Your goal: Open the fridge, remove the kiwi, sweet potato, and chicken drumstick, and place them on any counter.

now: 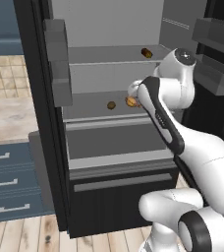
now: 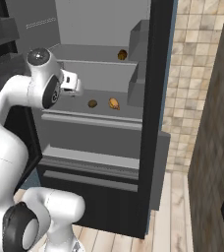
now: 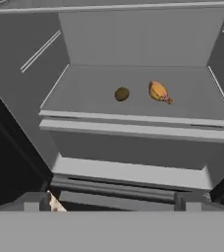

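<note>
Beige marbled surface [image 1: 8,120] is sitting left of the black fridge [image 1: 40,123], whose doors are standing open on a smooth light grey shelved interior. Round olive-brown kiwi [image 3: 122,93] and golden tapering chicken drumstick [image 3: 159,92] are lying near each other on the middle shelf [image 3: 84,93], oblong reddish-brown sweet potato [image 1: 146,52] on the shelf above. Jaws of the gripper [image 3: 113,204] are standing wide, gripping nothing, in front of the shelves.

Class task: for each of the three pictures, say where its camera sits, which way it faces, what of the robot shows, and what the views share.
Left base view: behind the arm's left, facing the open fridge; arm lower right.
Right base view: behind its right, same fridge; arm lower left.
Hand view: on the hand, facing the shelves; open gripper at bottom.
Shared: kiwi and chicken drumstick together on one shelf.
</note>
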